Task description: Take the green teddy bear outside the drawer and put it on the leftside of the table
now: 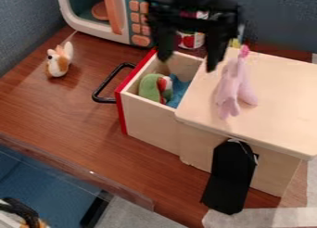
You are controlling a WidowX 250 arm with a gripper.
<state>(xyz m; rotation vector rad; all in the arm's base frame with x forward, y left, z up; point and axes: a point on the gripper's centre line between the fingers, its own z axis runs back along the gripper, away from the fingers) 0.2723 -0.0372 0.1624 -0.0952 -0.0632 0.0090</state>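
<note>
The gripper (pixel 191 60) hangs open at the top centre, above the back part of the pulled-out drawer, with nothing between its fingers. The wooden drawer (pixel 148 123) has a red front and a black handle, and it juts out to the left from the box. Inside it lies the green teddy bear (pixel 149 86) with a red and white patch, close to the red front, below and left of the gripper. Something blue (pixel 178 91) lies to its right in the drawer. The left side of the brown table (pixel 55 106) extends beyond the handle.
An orange and white toy (pixel 59 61) stands at the table's upper left. A toy microwave (pixel 114 18) is behind. On the box lid (pixel 278 97) lies a pink plush (pixel 233 87), and a black pouch (pixel 230 176) leans on the box's front.
</note>
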